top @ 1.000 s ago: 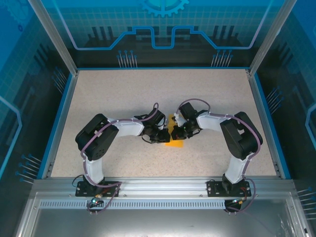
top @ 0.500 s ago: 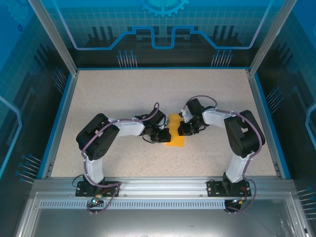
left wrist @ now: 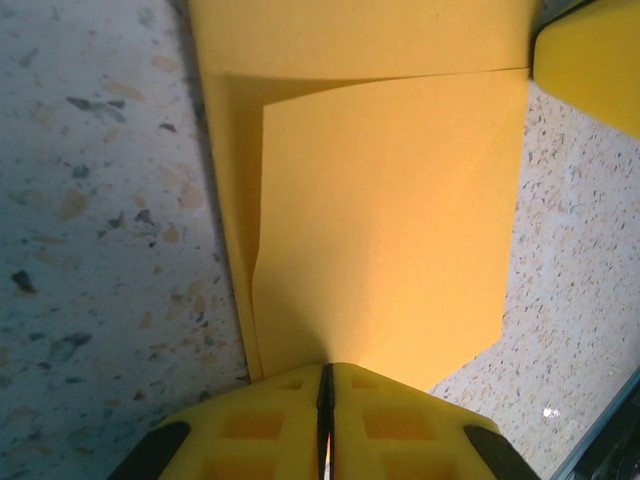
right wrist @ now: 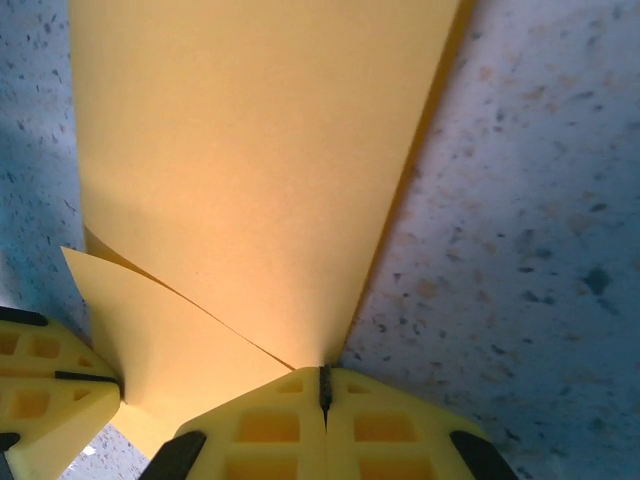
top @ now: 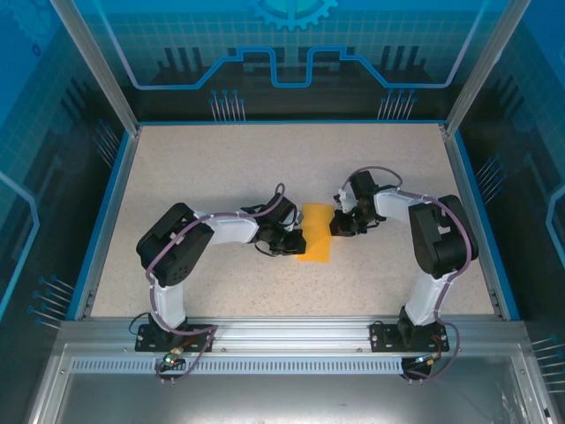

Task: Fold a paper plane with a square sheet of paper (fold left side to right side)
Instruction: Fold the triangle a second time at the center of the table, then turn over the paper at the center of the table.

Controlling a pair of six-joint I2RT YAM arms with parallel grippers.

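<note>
**Top view.** Speckled table (top: 221, 168). One orange sheet of paper (top: 315, 235), folded to an upright rectangle, lies flat near the table's middle, between the two arms. The left gripper (top: 294, 242) is at the sheet's left edge, toward its near end. The right gripper (top: 339, 223) is at the sheet's right edge, toward its far end. The jaws are too small here to read.

**Left wrist view.** Two yellow fingers (left wrist: 250, 430) sit at the bottom of the frame, pressed together with only a thin dark seam between them. They are pressing down on top of the sheet near its edge. The sheet shows two layers:
- An upper flap with a straight far edge.
- A lower layer visible as a strip along the left and beyond the flap.

The flap's left edge bows a little close to the fingers. One yellow finger of the right gripper (left wrist: 590, 60) is at the top right, at the flap's far corner.

**Right wrist view.** Two yellow fingers (right wrist: 250, 430) are closed together at the bottom of the frame. The sheet narrows down into their seam, where the jaws press on top of it without gripping it. At lower left a second layer parts from the upper one and runs to a yellow finger of the left gripper (right wrist: 40, 390). Bare speckled table lies to the right of the sheet.
</note>
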